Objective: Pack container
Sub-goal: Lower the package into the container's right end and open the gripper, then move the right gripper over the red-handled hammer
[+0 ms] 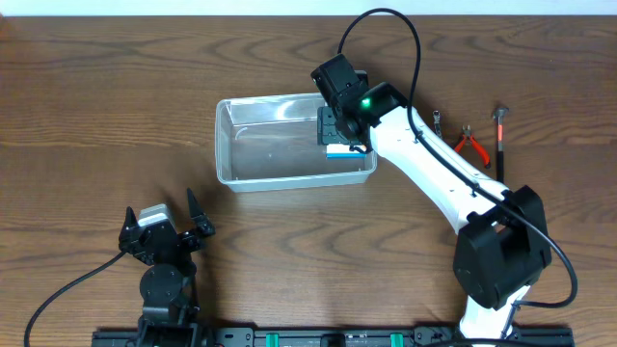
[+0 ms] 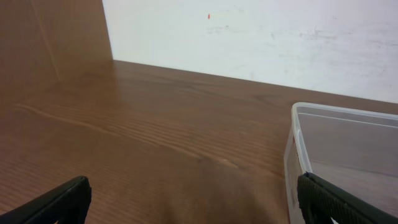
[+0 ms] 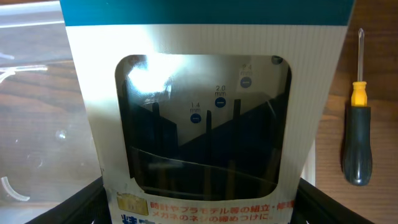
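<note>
The clear plastic container (image 1: 272, 145) lies at the table's middle; its corner shows in the left wrist view (image 2: 348, 140) and its wall at the left of the right wrist view (image 3: 31, 93). My right gripper (image 1: 335, 127) is shut on a blue-and-white box (image 1: 339, 150) of small screwdrivers and holds it over the container's right end. In the right wrist view the box (image 3: 199, 56) fills the frame between the fingers (image 3: 202, 208). My left gripper (image 1: 164, 224) is open and empty near the front left, fingers wide apart in its wrist view (image 2: 199, 199).
A small screwdriver (image 1: 437, 120), red-handled pliers (image 1: 472, 143) and a red-and-black tool (image 1: 500, 135) lie right of the container. A black-handled screwdriver with a yellow band (image 3: 357, 137) lies on the wood beside the box. The right arm (image 1: 434, 173) crosses the right side.
</note>
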`<state>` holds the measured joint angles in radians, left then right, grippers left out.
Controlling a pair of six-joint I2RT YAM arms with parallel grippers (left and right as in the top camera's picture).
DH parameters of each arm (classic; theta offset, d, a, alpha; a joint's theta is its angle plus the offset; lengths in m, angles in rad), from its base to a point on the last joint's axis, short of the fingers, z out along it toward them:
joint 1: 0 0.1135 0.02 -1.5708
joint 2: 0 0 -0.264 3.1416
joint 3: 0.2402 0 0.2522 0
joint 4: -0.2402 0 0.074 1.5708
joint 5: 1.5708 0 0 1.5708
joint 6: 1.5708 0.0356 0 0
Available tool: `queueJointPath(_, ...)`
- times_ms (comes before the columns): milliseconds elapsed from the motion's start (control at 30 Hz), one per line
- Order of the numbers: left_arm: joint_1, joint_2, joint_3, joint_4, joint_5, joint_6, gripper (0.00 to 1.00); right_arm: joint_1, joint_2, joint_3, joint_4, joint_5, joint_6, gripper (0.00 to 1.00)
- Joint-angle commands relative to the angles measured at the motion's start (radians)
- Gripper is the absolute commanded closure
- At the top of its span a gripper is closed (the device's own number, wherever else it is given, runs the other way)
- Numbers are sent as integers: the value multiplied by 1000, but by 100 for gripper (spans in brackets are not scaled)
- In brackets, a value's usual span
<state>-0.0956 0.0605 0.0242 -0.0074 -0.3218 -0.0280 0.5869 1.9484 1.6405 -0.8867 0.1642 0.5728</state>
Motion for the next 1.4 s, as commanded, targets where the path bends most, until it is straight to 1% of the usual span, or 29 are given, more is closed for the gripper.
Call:
queueJointPath(0,-3,-4,-20,-33,-19,2,2,8,38,-2,2,30,5,34)
queueJointPath(100,-3,-4,-20,-34,-20,2,2,8,63,-2,0,30,11,34)
queueJointPath(233,-3,-4,-20,-33,-20,2,2,8,66,-2,13,46,9,27)
queueJointPath(333,-3,-4,-20,-34,-20,2,2,8,66,-2,20,46,6,23)
queueJointPath(400,-3,-4,-20,-34,-20,2,2,8,66,-2,21,47,4,13)
queueJointPath(467,-3,-4,-20,-34,-20,2,2,7,64,0,37,52,-33,1)
queueJointPath(667,-3,-4,-20,-33,-19,2,2,-7,51,42,53,80,-145,1)
queueJointPath(900,-3,-4,-20,-34,-19,2,2,-80,-29,188,-29,159,-172,1)
queueJointPath(1033,-3,-4,-20,-34,-20,2,2,-179,-100,256,-92,189,-207,1)
queueJointPath(1200,-3,-4,-20,-34,-19,2,2,-332,-171,261,-151,195,-223,1)
queueJointPath(1367,-3,-4,-20,-33,-20,2,2,-480,-181,261,-239,195,-260,1)
